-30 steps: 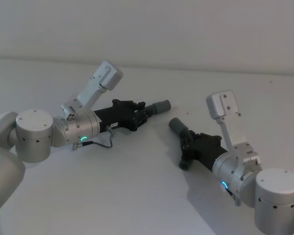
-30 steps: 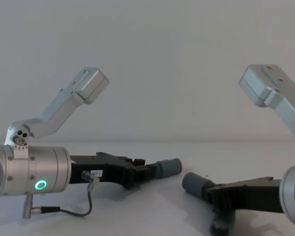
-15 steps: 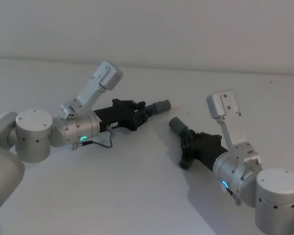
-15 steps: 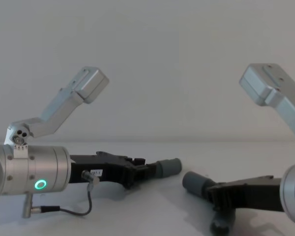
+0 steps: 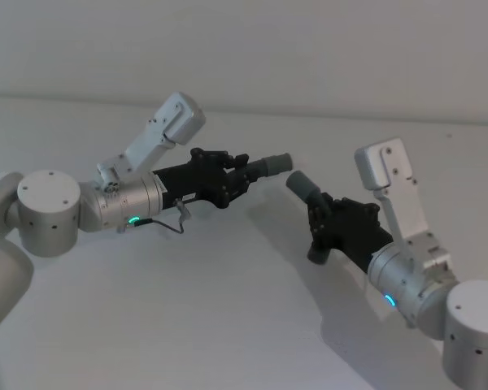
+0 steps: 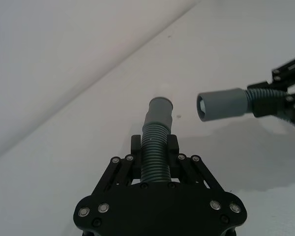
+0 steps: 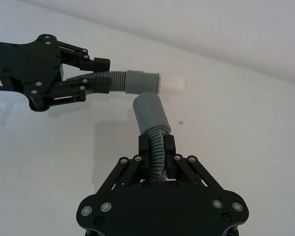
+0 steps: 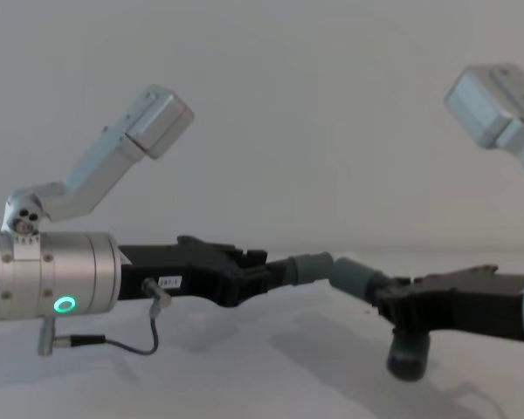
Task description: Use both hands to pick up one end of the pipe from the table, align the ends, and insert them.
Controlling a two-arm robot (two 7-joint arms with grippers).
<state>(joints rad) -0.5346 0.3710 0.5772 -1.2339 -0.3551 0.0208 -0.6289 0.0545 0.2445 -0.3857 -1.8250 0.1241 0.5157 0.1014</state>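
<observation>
Left gripper [image 6: 155, 143]: fingers clenched across the ribbed middle of the left pipe piece [image 5: 270, 165]. The smooth cuff sticks out ahead of them. This grip likely leaves the mating end bare while the hold sits on the ribs.

Right gripper [image 7: 156, 145]: fingers grasping the right pipe piece [image 5: 302, 186] the same way, on the ribs just behind its cuff. The other bent end hangs below the gripper in the chest view.

Both pieces appear to be held clear of the bench [image 5: 228, 317], near its middle, with shadows beneath them. The arms reach in from opposite sides, so the two free ends face the gap between them.

The left piece ends in a whitish spigot [image 7: 171, 84]. The right piece's cuff [image 6: 223, 104] shows an open mouth, presumably the socket.

The ends are near each other but apart. In the right wrist view the right cuff points up at the side of the left cuff, roughly crosswise, so the axes are not yet in line.

Step judged: alignment under way, insertion not begun. The next move likely needs one wrist turned until the mouth faces the spigot. Gripping on the flexible ribs could let a cuff droop or deflect under push.
</observation>
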